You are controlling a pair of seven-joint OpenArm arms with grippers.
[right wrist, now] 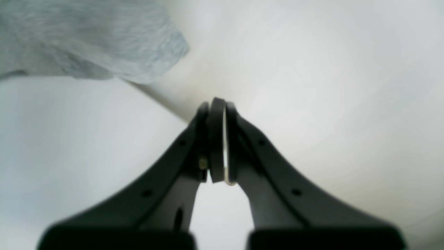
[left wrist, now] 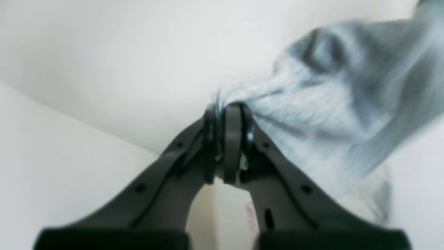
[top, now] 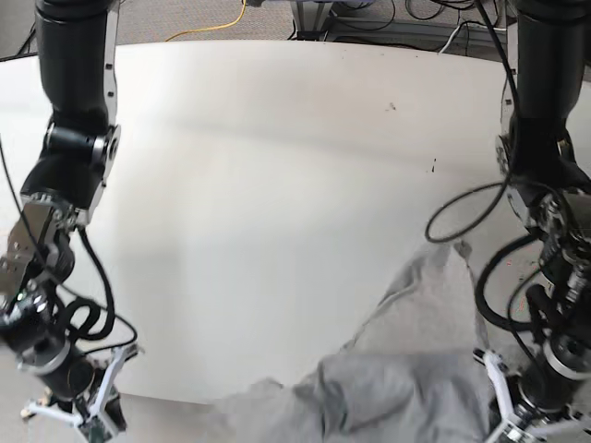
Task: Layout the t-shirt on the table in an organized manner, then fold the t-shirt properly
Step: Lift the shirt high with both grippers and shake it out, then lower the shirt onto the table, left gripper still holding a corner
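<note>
Your left gripper (left wrist: 227, 111) is clamped on a bunched corner of the t-shirt (left wrist: 329, 114), jaws pinched tight with grey cloth squeezed between the fingertips and fanning out to the right in the left wrist view. The picture is blurred, so you can't tell which part of the shirt that fold is. Your right gripper (right wrist: 218, 104) has its jaws pressed together with nothing between them; only a thin bright line shows at the seam, and the shirt (right wrist: 86, 41) sits apart from it, up in the top left corner of the right wrist view, not touching the fingers. From the base view, the t-shirt (top: 416, 369) lies crumpled at the near edge of the table (top: 277, 203), toward the side of your left arm (top: 545, 138), with one strip of cloth reaching up toward the middle of the tabletop and the rest heaped low and spilling along the front edge. No lettering or collar can be made out in this heap. Your right arm (top: 74, 120) stands at the opposite side, well apart from the cloth, its wrist down past the near edge of the table. The wide stretch of white tabletop between the two arms carries a couple of small dark specks (top: 391, 107) toward the far side. Cables (top: 462, 221) loop around your left arm just beside the shirt's upper strip.
</note>
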